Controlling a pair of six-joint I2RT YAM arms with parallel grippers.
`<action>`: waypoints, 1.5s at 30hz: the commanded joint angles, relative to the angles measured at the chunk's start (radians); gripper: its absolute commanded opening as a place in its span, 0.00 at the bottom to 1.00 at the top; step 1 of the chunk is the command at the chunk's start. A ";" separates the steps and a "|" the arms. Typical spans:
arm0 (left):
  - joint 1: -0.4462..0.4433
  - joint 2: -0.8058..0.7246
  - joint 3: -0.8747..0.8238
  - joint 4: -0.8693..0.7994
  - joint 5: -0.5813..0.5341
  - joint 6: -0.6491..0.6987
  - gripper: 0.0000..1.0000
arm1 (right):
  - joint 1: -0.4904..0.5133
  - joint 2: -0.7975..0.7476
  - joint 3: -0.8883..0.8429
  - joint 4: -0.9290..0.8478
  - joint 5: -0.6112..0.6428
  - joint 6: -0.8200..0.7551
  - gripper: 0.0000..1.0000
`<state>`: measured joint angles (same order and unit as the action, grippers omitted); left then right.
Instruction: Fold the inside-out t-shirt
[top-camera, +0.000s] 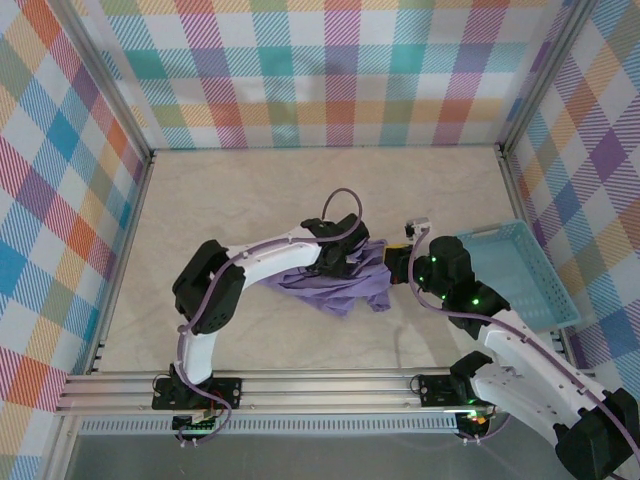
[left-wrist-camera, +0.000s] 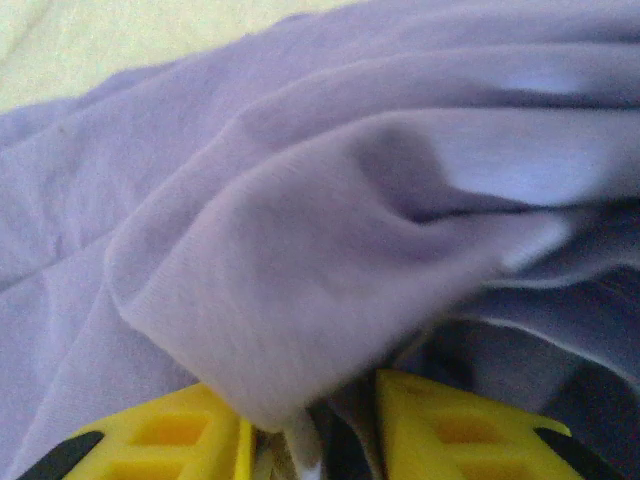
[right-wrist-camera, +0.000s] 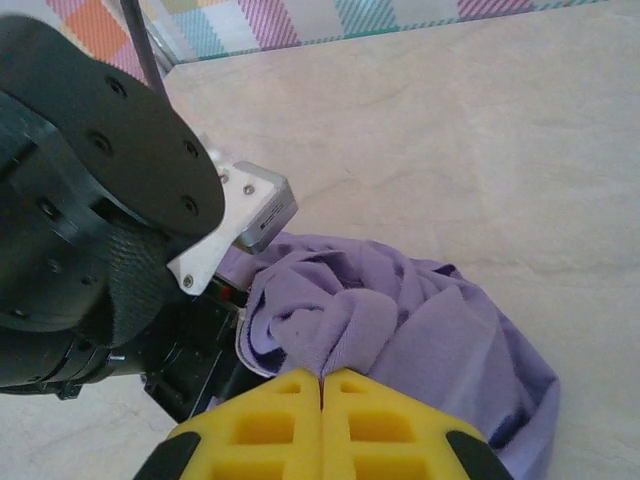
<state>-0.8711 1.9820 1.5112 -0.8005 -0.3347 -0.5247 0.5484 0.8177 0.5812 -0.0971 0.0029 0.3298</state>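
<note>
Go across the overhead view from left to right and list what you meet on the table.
Left arm's elbow → purple t-shirt → right arm's wrist → blue basket.

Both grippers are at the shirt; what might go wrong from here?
The right gripper pinches only a small tuck of the t-shirt; it may slip out under pull. The left gripper straddles a thick fold, so it might grab several layers. The left arm's wrist sits right beside the right gripper; they could collide.
</note>
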 joint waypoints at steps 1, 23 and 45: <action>0.027 0.008 0.008 -0.057 -0.026 -0.012 0.21 | -0.002 -0.020 0.024 -0.039 0.072 0.005 0.00; 0.351 -0.785 -0.446 0.176 0.146 -0.054 0.04 | -0.358 0.161 0.272 -0.069 -0.258 0.119 0.00; 0.038 -0.452 -0.313 0.223 0.042 0.262 0.69 | -0.159 0.104 0.277 -0.077 -0.370 0.107 0.00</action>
<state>-0.8162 1.4704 1.1568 -0.5903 -0.2348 -0.3199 0.3916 0.9615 0.8097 -0.1520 -0.3290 0.4309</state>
